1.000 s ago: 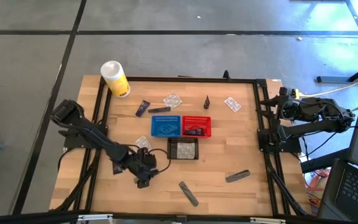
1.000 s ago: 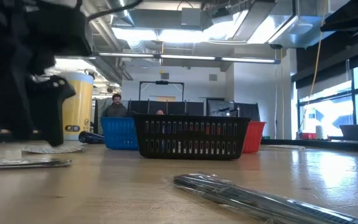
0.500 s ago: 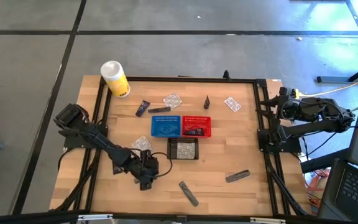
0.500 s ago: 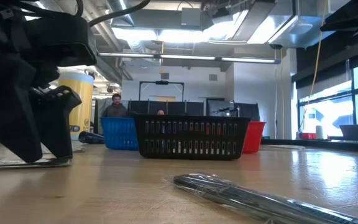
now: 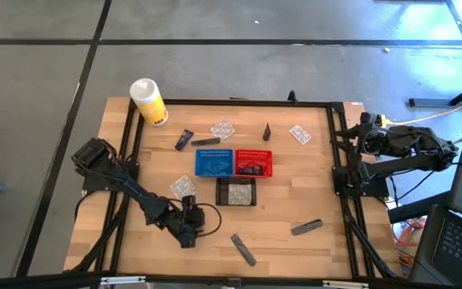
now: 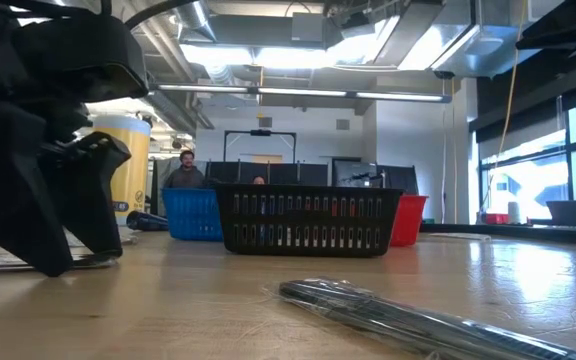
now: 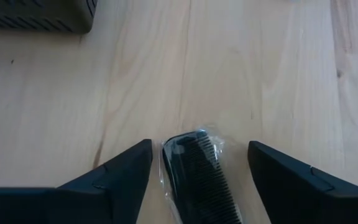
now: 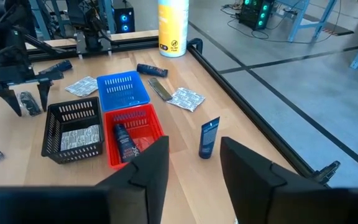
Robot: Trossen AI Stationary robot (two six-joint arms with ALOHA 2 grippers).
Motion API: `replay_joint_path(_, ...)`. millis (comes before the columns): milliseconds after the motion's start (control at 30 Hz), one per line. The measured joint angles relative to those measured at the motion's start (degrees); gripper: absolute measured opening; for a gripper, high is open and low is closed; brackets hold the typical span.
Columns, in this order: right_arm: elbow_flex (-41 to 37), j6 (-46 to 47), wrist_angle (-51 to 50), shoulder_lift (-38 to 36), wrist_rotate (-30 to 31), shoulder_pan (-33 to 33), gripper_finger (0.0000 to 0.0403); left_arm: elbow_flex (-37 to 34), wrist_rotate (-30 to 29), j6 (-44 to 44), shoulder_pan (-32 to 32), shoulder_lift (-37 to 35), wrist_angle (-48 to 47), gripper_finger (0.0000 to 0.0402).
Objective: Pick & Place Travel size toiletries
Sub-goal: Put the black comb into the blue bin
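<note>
The left gripper [image 5: 188,234] is down at the table near its front edge, its two fingers [image 7: 114,180] spread wide with a black comb in a clear wrapper [image 7: 197,171] lying between them, not yet pinched; the low view shows the fingertips at or just above the wood. The comb lies roughly along the line of the fingers and a little nearer one finger than the other, so I judge that when they close, that finger may meet the wrapper first and push the comb sideways or turn it instead of trapping it. The wrapper looks slick and loose, so the grip could catch only plastic and let the comb slide out on the lift. If the tips sit too high they may skim over such a flat thing; too low and they will scrape the wooden table [image 5: 295,201]. The black basket [image 5: 237,192], the blue basket [image 5: 214,162] and the red basket [image 5: 253,163] stand close together in the middle, so a carried comb could be dropped into the wrong one. Other toiletries lie scattered: a wrapped comb [image 5: 244,250] just beside the left gripper, another wrapped comb [image 5: 306,228] toward the right, clear packets [image 5: 223,128] and a navy tube [image 5: 184,140] at the far side. The right gripper [image 8: 194,165] waits off the right edge, fingers partly open and empty.
</note>
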Motion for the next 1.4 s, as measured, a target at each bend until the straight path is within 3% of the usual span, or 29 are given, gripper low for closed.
replay_joint_path(233, 0.0, 0.01, 0.02, -0.02, -0.02, 0.01, 0.0135, 0.15, -0.14, 0.22, -0.21, 0.07, -0.2, 0.0207)
replay_joint_path(533, 0.0, 0.01, 0.02, -0.02, -0.02, -0.01, 0.0126, 0.15, 0.1, 0.5, -0.24, 0.07, -0.2, 0.0176)
replay_joint_path(1133, 0.0, 0.02, 0.02, -0.01, 0.0, -0.02, 0.0104, 0.1, 0.68, 0.64, -0.24, -0.92, -0.2, 0.0139)
replay_joint_path(1400, 0.0, 0.01, 0.02, -0.01, 0.0, -0.01, 0.0095, -0.22, 4.54, 2.33, -0.43, -4.93, -1.36, 0.0138)
